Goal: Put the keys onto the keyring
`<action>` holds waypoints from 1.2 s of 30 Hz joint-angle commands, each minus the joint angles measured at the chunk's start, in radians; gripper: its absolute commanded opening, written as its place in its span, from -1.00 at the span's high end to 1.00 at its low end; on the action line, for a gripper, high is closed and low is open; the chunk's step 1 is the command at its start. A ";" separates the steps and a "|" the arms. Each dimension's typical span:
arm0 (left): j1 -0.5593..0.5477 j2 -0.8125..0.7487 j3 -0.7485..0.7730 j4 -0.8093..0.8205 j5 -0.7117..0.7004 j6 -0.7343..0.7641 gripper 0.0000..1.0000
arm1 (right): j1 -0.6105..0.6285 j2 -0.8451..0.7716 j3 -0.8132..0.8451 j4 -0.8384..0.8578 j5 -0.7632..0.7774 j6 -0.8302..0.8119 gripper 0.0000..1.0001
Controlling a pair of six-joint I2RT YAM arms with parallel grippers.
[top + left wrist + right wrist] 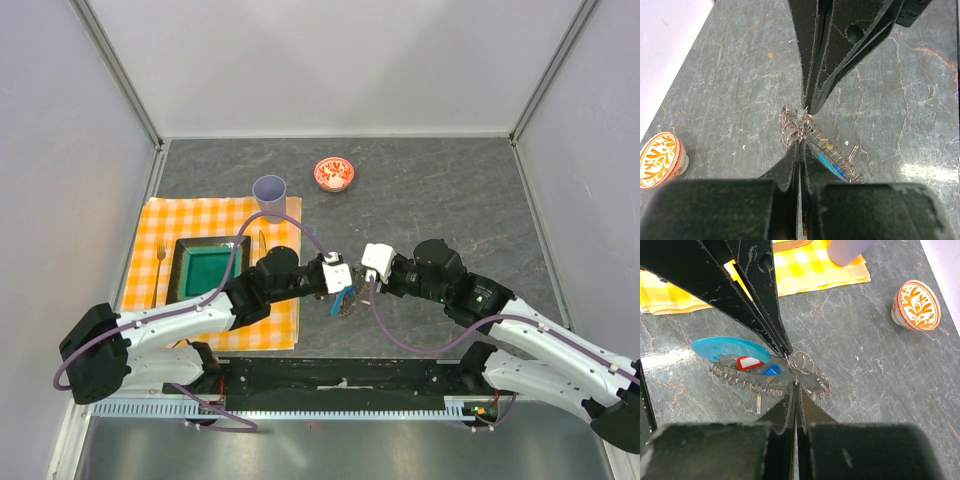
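Note:
The keyring (725,347), a thin wire with a light-blue crescent piece, is held up above the dark table with the keys (758,402) bunched at it; it also shows in the top view (343,302). A red tag (750,362), a blue tag (771,370) and small split rings (802,361) show. My left gripper (340,281) (801,142) is shut, its tips on the wire at the crescent's end. My right gripper (362,275) (796,385) is shut on a thin metal piece of the key bunch, tip to tip with the left one. The black and yellow tags are hidden.
A small red patterned bowl (333,174) (660,160) (915,305) stands at the back. A lilac cup (269,190), a yellow checked cloth (160,230) with a green tray (205,268), a fork (160,265) and a knife (263,243) lie to the left.

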 commanded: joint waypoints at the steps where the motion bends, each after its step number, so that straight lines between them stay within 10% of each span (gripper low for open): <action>1: 0.003 -0.002 0.018 0.089 -0.002 -0.019 0.96 | 0.004 -0.013 -0.006 0.031 -0.019 0.012 1.00; 36: 0.003 -0.017 0.008 0.107 0.057 -0.019 0.96 | 0.004 0.008 -0.003 0.026 -0.039 0.003 1.00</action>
